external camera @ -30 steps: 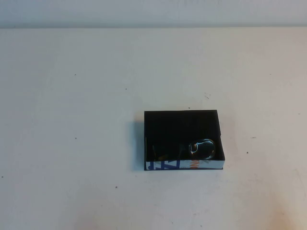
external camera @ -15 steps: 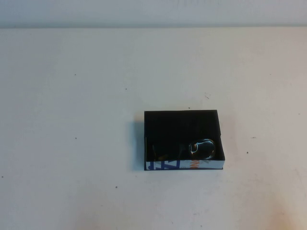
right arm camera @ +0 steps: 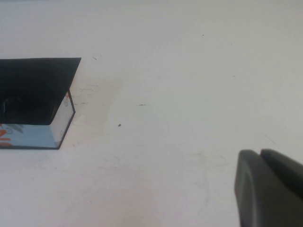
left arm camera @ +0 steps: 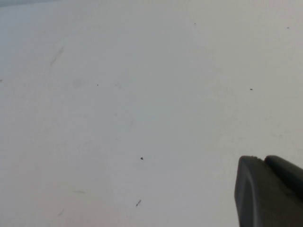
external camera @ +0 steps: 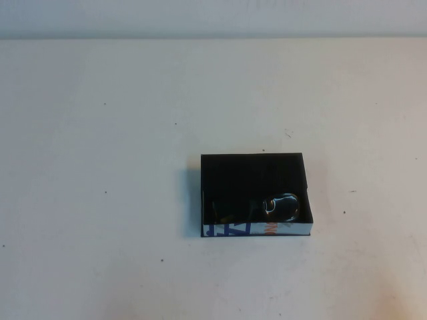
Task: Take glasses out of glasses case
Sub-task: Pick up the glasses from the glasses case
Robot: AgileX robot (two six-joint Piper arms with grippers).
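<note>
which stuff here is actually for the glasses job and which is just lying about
For the job:
- glasses, lying in the open case
- glasses case
- left gripper, over bare table
- right gripper, beside the case

Just lying about:
- nothing apart from the white table

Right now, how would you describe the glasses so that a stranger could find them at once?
On the white table lies one open black box, a little to the right of the middle. The glasses lie inside along its near side, behind the white edge with blue and orange print. Their shiny lens alone catches light in the dark interior. Neither the left tool nor the right tool is near them.
</note>
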